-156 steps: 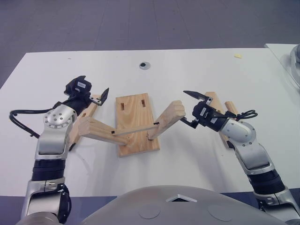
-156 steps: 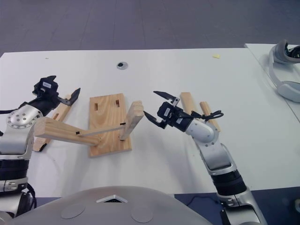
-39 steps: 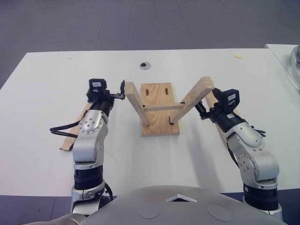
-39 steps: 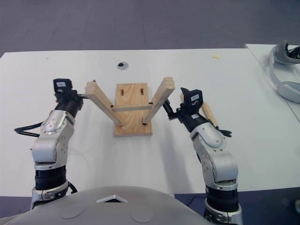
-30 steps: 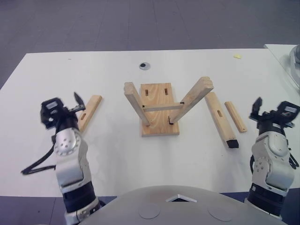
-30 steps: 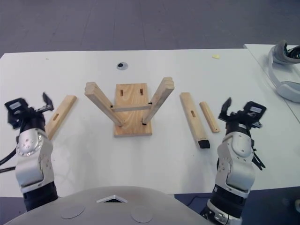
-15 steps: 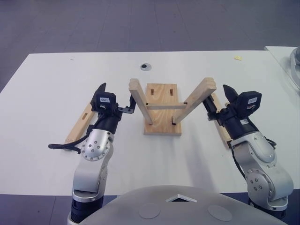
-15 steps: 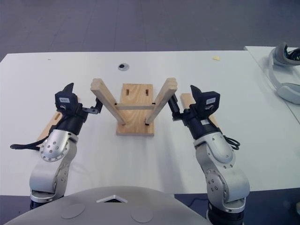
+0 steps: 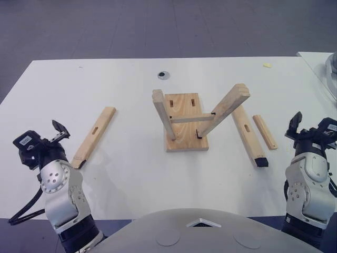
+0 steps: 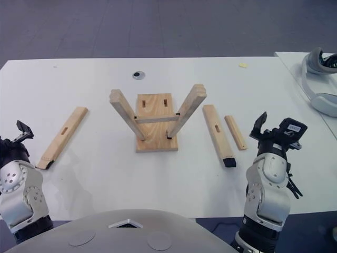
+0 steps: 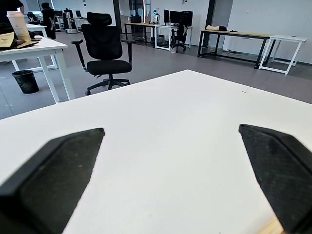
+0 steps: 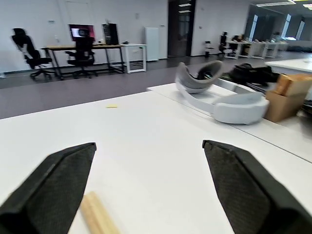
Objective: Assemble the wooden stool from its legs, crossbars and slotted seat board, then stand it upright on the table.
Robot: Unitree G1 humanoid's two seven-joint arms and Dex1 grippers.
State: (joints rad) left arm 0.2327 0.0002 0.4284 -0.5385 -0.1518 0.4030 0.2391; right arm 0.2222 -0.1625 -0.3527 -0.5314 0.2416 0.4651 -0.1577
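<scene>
White table (image 9: 105, 79), round grommet (image 9: 164, 75) near its far edge, yellow scrap (image 9: 268, 65) far right. Grey carpet floor (image 9: 158, 26) beyond. Second white table (image 10: 294, 71) on the right holds a grey headset (image 12: 234, 107). Open office behind: black swivel chair (image 11: 105, 48), desks (image 11: 234, 34), black bin (image 11: 25, 80), monitor (image 12: 80, 32).

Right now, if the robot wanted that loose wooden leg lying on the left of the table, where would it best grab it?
Probably mid-length, near its slot, from straight above with the open left gripper. The loose leg lies flat on the table with both long sides free, so the gripper can close across its narrow width, and it should balance.
</scene>
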